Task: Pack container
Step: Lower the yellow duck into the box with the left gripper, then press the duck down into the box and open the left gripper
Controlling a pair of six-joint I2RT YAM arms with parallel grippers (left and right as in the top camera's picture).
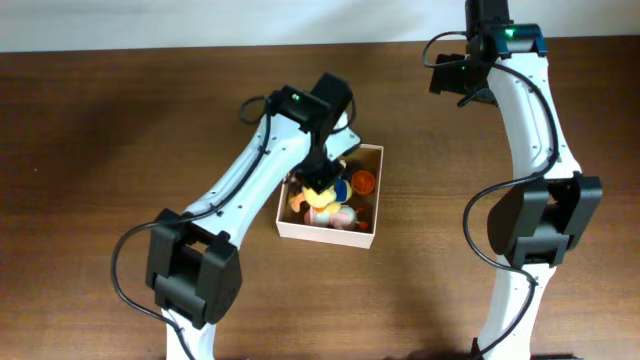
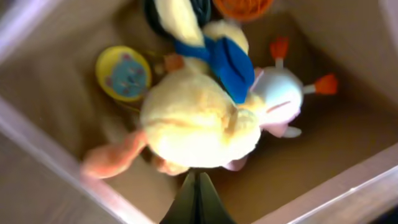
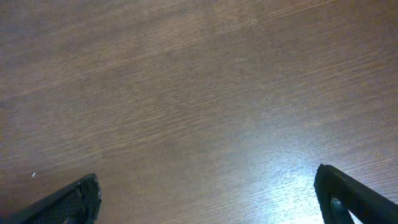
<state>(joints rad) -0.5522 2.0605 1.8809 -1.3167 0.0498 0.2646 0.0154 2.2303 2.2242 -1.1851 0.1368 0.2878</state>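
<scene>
The container (image 1: 325,231) is a square shallow box with white outer walls and a tan inside, at the table's middle. It holds a yellow plush toy (image 2: 199,121) with a blue scarf, a white toy with orange tips (image 2: 283,93), a yellow disc (image 2: 123,73) and an orange toy (image 1: 363,182). My left gripper (image 1: 322,178) hangs above the box; its jaws (image 2: 198,186) are shut, with their tip at the plush's lower edge. My right gripper (image 1: 460,90) is open and empty over bare wood (image 3: 208,193), far right of the box.
The brown wooden table (image 1: 120,130) stretches to all sides of the box. A pale wall edge runs along the back (image 1: 200,20). The box walls (image 2: 37,149) stand below the left jaws.
</scene>
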